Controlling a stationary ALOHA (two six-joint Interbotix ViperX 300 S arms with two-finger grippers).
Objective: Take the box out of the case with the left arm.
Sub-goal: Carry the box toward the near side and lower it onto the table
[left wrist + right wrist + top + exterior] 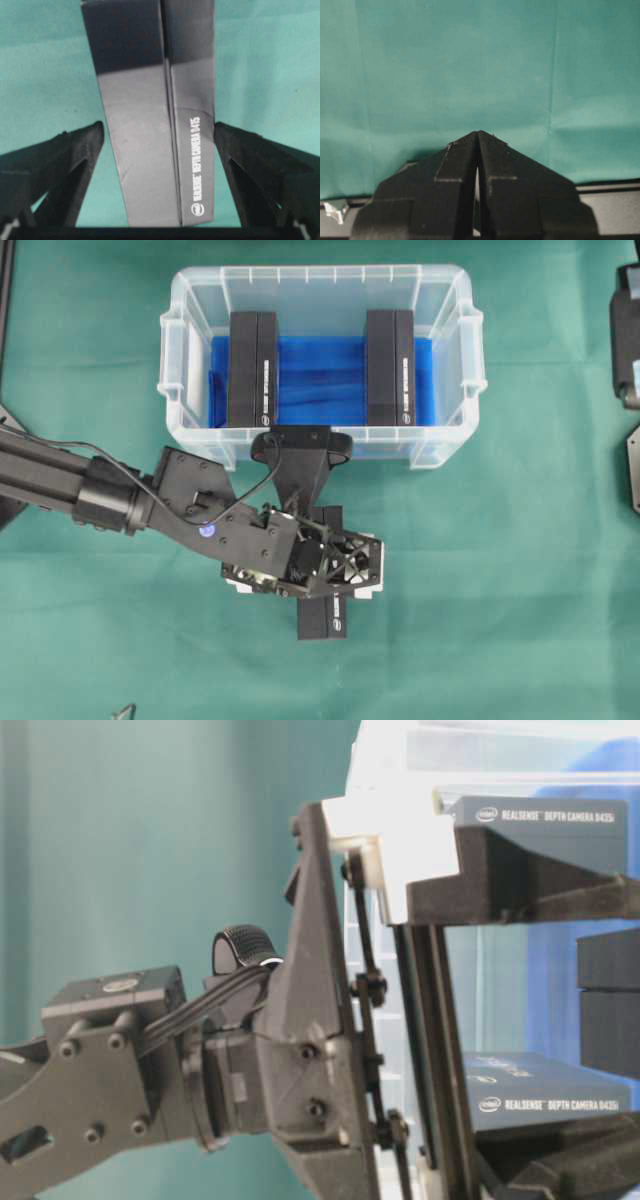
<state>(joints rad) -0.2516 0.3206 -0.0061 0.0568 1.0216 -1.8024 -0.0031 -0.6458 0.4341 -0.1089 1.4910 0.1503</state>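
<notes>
A black box [322, 621] with white lettering lies on the green cloth just in front of the case [196, 285], outside it. My left gripper [318, 570] hangs over this box, pointing down. In the left wrist view the box [145, 165] sits between the two black fingers [75, 155] with green cloth showing on both sides, so the left gripper [159, 126] is open and apart from it. Two more black boxes [252, 370] [390, 368] stand in the case at its left and right, with bare blue sheet [320, 380] between them. My right gripper [478, 134] is shut on nothing over the cloth.
The clear front wall of the case [400, 445] stands right behind my left wrist. The left arm [60, 480] reaches in from the left edge. Dark parts [628, 340] sit at the right edge of the overhead view.
</notes>
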